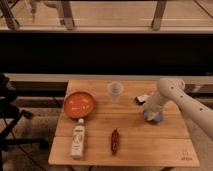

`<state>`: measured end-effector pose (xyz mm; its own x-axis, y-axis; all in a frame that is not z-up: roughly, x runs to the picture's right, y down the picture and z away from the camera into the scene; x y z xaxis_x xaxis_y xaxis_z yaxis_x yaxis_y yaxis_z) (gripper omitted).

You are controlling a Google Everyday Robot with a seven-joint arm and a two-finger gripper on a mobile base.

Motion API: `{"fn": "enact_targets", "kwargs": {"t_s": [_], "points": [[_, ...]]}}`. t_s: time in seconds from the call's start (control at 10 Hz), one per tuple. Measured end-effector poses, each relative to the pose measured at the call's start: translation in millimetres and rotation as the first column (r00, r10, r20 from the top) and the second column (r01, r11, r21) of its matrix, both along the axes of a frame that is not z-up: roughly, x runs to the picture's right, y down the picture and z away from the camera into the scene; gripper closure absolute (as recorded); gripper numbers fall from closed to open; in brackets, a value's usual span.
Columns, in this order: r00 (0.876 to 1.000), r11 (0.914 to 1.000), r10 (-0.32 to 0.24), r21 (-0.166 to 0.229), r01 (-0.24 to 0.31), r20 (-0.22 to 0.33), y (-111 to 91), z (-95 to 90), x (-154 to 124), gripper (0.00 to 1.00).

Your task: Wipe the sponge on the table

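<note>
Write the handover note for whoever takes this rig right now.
Claw: low over the small light-blue soft sponge, on the right side of the light-brown slatted wooden table.
Nearby: black-and-white rectangular block just beyond the sponge; clear plastic cup and round orange bowl further left.
Done: sponge reached.
Left: wipe it across the tabletop, probably steering clear of the block.
</note>
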<state>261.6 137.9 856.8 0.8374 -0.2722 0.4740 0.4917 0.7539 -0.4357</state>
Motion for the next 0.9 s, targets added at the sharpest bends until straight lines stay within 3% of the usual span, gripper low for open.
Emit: {"fn": "enact_targets", "kwargs": {"t_s": [0.4, 0.7, 0.9], "points": [[0.998, 0.9988, 0.041, -0.027, -0.042, -0.041, 14.9, 9.9, 34.1, 1.00], [0.996, 0.9962, 0.076, -0.039, -0.078, -0.051, 37.5, -1.4, 69.7, 1.00], [0.994, 0.9946, 0.098, -0.029, -0.100, -0.051, 59.2, -20.8, 91.3, 1.00]]}}
